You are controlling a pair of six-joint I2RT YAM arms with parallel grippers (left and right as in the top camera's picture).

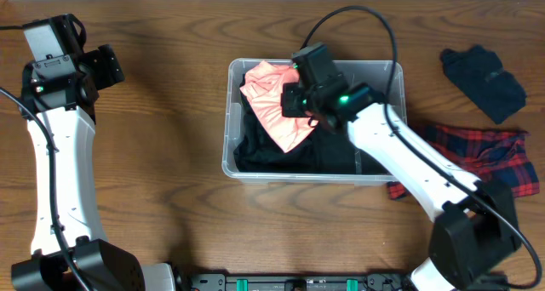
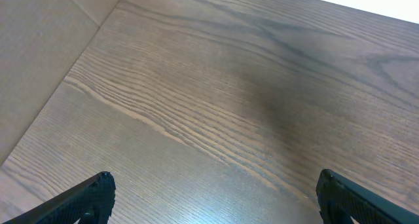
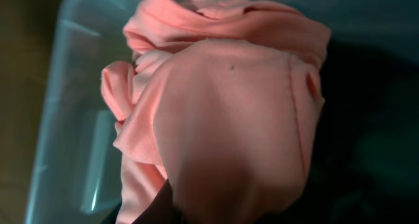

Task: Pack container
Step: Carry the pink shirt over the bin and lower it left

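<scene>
Approx. half packed: container [image 1: 228,148] mid-frame on table [image 1: 170,95] holds black cloth [image 1: 255,146], right arm's [image 1: 400,151] jaws grip pink cloth [image 1: 274,108] over it, left arm's [image 1: 55,155] jaws wide open, empty; navy garment [image 1: 484,80] & plaid garment [image 1: 498,151] at right still unpacked.

Over the container [image 1: 289,177], a pink cloth [image 1: 274,104]

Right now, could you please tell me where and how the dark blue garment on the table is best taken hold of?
Probably at a raised wrinkle near its middle, coming straight down from above. The dark blue garment lies crumpled on the table, apart from the plaid cloth, so no edge stands up for a sideways approach, while a top pinch gathers fabric.
</scene>
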